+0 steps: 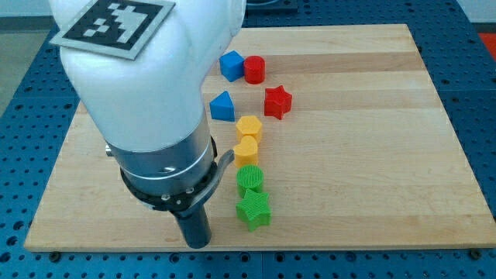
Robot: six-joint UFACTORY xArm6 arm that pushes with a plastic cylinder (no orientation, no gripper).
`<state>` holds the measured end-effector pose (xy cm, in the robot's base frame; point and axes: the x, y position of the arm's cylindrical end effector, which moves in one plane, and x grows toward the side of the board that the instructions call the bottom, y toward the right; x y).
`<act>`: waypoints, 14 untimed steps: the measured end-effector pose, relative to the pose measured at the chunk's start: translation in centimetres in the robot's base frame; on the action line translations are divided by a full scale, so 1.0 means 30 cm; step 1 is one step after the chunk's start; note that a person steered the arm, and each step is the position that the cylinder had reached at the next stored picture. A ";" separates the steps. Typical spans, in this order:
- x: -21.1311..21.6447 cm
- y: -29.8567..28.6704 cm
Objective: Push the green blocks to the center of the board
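Note:
A green star block (253,210) lies near the view's bottom edge of the wooden board (372,163). A green round block (249,179) touches it just above. My tip (198,243) rests on the board at the bottom, to the left of the green star, a short gap away. The large white and grey arm body (155,101) hangs over the board's left half and hides that part.
Above the green blocks a yellow heart (246,150) and a yellow hexagon (249,126) continue the column. Further up lie a blue triangular block (222,106), a red star (277,101), a blue cube (231,65) and a red cylinder (255,70).

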<state>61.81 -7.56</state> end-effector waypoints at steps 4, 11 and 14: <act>-0.065 0.221; -0.281 0.472; -0.327 0.315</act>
<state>52.00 1.89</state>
